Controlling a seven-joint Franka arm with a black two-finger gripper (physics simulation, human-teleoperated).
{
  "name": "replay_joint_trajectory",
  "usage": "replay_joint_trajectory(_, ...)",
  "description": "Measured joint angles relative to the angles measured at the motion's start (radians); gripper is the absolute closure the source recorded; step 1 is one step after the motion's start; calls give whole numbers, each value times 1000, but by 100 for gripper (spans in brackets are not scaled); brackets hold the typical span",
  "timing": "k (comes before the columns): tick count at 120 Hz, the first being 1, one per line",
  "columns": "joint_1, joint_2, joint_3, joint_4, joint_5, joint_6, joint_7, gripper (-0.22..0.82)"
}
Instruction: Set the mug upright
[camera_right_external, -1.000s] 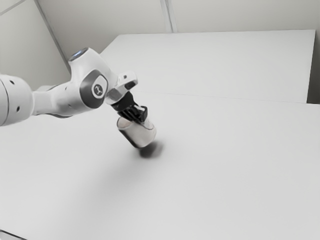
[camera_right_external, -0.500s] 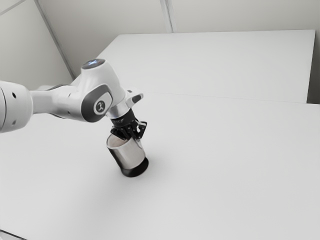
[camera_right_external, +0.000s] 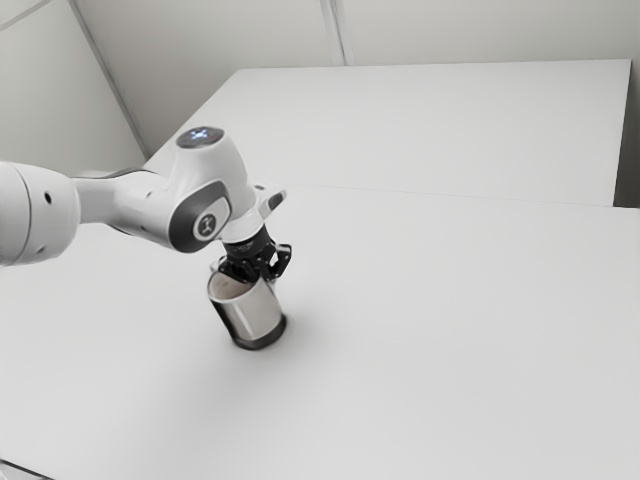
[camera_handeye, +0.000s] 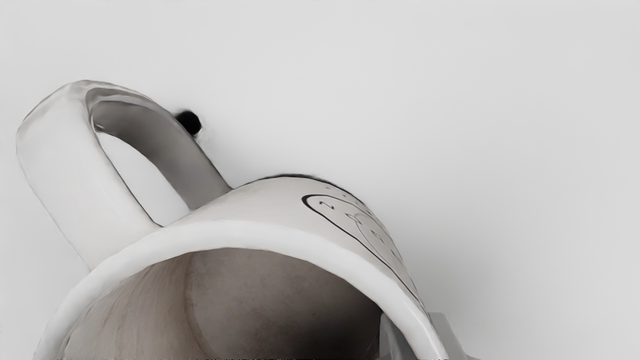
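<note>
Well, the claw (camera_right_external: 259, 277) pinches the tilted mug (camera_right_external: 252, 315) by its rim (camera_handeye: 260, 235).

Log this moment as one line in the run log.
gripper: shut on mug, one finger inside | mouth: up | handle: clear of gripper | exact tilt, table contact: unclear
</note>
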Motion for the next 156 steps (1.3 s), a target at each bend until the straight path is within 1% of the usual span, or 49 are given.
replay_joint_trajectory(20, 16, 20, 5, 9, 38, 8, -46, 78)
replay_joint_trajectory(31, 17, 31, 17, 10, 23, 19, -66, 78)
replay_joint_trajectory(53, 21, 56, 22, 11, -2, 35, -97, 78)
replay_joint_trajectory(75, 20, 57, 21, 36, -18, 34, -103, 38)
replay_joint_trajectory(83, 20, 56, 22, 44, -22, 33, -100, 28)
replay_joint_trajectory(93, 20, 50, 23, 56, -25, 28, -96, 19)
replay_joint_trajectory(112, 18, 33, 29, 92, -27, -5, -81, 9)
replay_joint_trajectory(129, 25, 26, 31, 156, -22, -61, -51, 5)
replay_joint_trajectory(137, 35, 1, 29, 176, -17, -92, -25, 3)
replay_joint_trajectory(145, 74, -22, 0, 215, -13, -135, 14, 2)
replay_joint_trajectory(152, 146, -42, -62, 250, -11, -175, 57, 2)
replay_joint_trajectory(156, 172, -47, -81, 280, -10, -203, 82, 2)
